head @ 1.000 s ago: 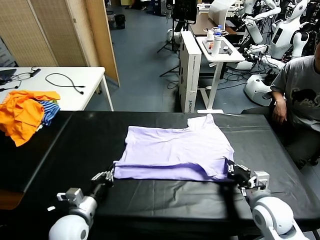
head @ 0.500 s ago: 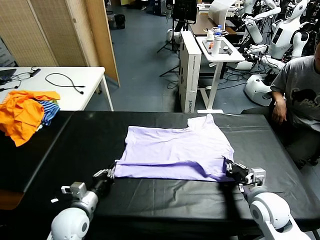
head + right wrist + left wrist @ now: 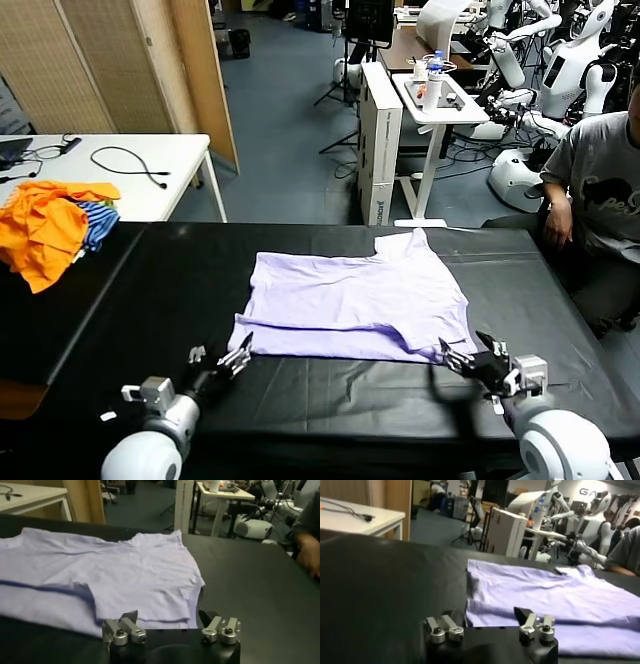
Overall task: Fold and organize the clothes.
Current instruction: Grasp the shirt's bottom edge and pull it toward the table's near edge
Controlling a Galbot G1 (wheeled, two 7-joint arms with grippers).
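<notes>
Fingers spread wide and empty on both sides: the left gripper (image 3: 222, 358) sits just off the shirt's near left corner, the right gripper (image 3: 468, 358) just off its near right corner, neither one touching cloth. In the wrist views each pair of fingertips (image 3: 441, 628) (image 3: 123, 630) stands apart with the fabric edge lying just beyond.

The pale lavender T-shirt (image 3: 352, 295) lies flat at the middle of the black table (image 3: 150, 290), its upper layer stopping short of the near edge so a strip of the lower layer shows along the front. A sleeve points toward 12 o'clock.

From the shirt, at about 10 o'clock, a heap of orange and blue-striped garments (image 3: 52, 226) rests on the table's far left corner. Beyond it stands a white table (image 3: 150, 170) carrying a black cable (image 3: 130, 163). At 2 o'clock a seated person in a grey shirt (image 3: 600, 190) is beside the table.
</notes>
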